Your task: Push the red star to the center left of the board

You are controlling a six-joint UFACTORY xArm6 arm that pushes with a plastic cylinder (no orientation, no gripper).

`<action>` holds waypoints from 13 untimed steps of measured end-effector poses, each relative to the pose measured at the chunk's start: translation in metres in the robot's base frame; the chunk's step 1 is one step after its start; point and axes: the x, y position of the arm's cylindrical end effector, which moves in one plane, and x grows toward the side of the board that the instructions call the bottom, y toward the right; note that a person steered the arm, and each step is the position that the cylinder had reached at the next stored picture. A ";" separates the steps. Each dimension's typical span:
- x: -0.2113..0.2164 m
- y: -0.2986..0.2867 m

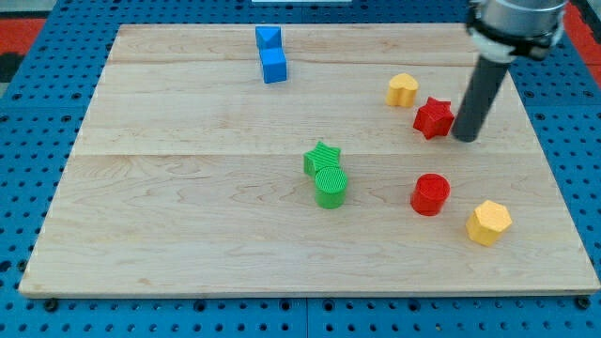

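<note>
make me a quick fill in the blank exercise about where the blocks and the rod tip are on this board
1. My tip sits just to the view's ____ of the red star.
2. The yellow heart lies to the upper ____ of the red star.
3. The green star touches a green ____ just below it.
4. Near the board's top edge, two ____ blocks touch each other.

Missing words: right; left; cylinder; blue

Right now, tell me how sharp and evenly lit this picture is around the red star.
Camera view: even, soft light, no glare on the board; the red star is sharp, with only a faint shadow; my tip sits just to its right and is blurred, while the arm's upper part is cut off at the view's top.
</note>
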 end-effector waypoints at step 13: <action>-0.044 -0.142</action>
